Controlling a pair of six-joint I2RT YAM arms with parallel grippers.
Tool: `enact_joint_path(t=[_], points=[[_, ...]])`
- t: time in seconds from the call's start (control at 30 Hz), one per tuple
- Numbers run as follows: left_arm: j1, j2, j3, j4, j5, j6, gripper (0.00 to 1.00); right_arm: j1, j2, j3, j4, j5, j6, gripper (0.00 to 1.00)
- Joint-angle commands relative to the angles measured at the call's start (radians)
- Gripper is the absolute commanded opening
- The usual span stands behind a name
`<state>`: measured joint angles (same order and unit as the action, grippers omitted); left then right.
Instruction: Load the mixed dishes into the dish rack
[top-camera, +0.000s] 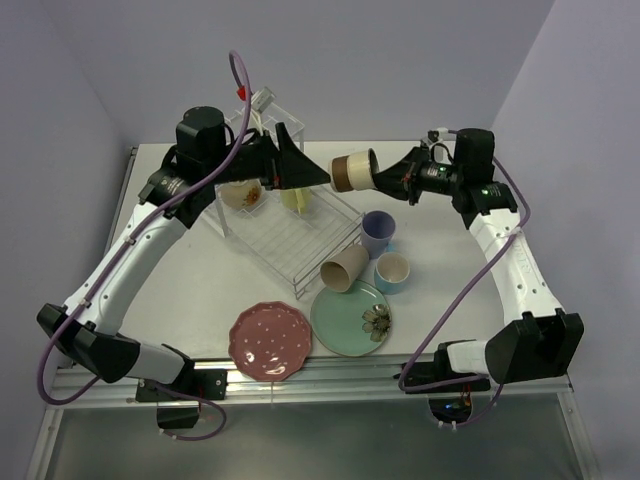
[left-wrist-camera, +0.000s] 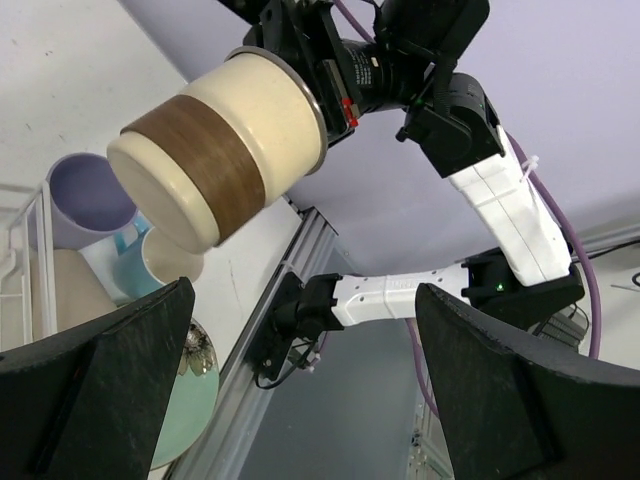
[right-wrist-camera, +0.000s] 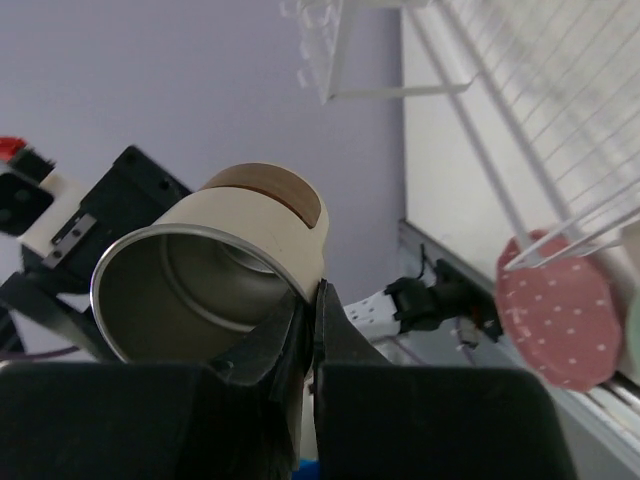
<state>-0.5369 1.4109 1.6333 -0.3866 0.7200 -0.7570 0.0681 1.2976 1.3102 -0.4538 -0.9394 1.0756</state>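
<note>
The right gripper (right-wrist-camera: 312, 300) pinches the rim of a brown-banded cream cup (right-wrist-camera: 215, 270), its metal lining seen only here; overhead, the cup hangs sideways near the dish rack (top-camera: 285, 240), facing the spread left gripper (top-camera: 322, 177).

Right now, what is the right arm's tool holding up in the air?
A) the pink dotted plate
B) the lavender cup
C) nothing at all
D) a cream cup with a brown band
D: the right tool pinches the rim of the cream cup with a brown band in mid-air, while the pink dotted plate and lavender cup sit on the table.
</note>
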Motion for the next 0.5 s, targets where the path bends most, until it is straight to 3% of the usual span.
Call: enact_joint_path(t=[0.0, 0.33, 0.47], points=[[0.014, 0.003, 0.008, 0.055, 0.081, 0.001, 0.99, 0.024, -0.05, -0.017, 0.233, -0.122, 0.176, 0.0], [0.018, 0.005, 0.049, -0.034, 0.019, 0.048, 0.99, 0.12, -0.061, -0.094, 0.702, -0.162, 0.564, 0.0], [0.018, 0.003, 0.043, 0.015, 0.025, 0.022, 0.99, 0.179, -0.047, -0.114, 0.774, -0.156, 0.619, 0.0]])
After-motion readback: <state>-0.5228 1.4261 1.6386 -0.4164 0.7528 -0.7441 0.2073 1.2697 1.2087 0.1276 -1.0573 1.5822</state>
